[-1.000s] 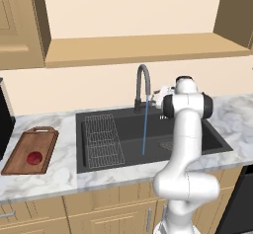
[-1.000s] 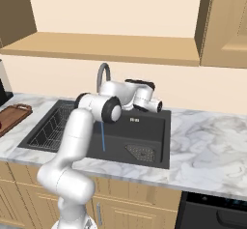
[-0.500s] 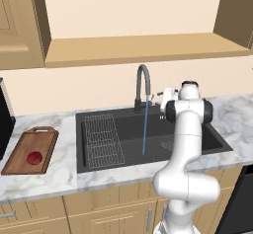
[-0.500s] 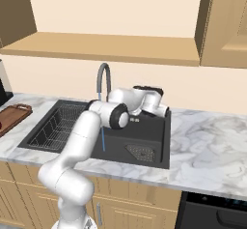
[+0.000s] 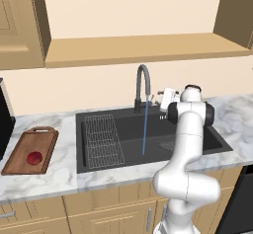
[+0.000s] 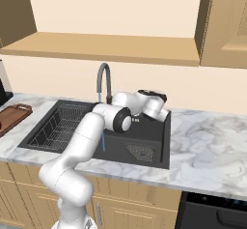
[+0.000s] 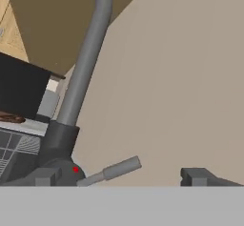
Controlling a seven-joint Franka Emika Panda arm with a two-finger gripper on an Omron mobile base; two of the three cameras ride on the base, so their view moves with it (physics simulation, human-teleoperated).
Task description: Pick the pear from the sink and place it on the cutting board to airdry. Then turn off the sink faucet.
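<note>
Pear (image 5: 34,157) rests on cutting board (image 5: 20,163); hand view shows faucet lever (image 7: 114,169).

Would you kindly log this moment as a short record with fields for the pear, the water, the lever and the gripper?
pear: lying on the cutting board, left of the sink
water: running, a thin stream from the faucet into the basin
lever: sticks out sideways from the faucet base, between the fingertips, not touched
gripper: open, close to the right of the faucet base
wire rack: in the sink's left part
done: pear placed; faucet not yet off
</note>
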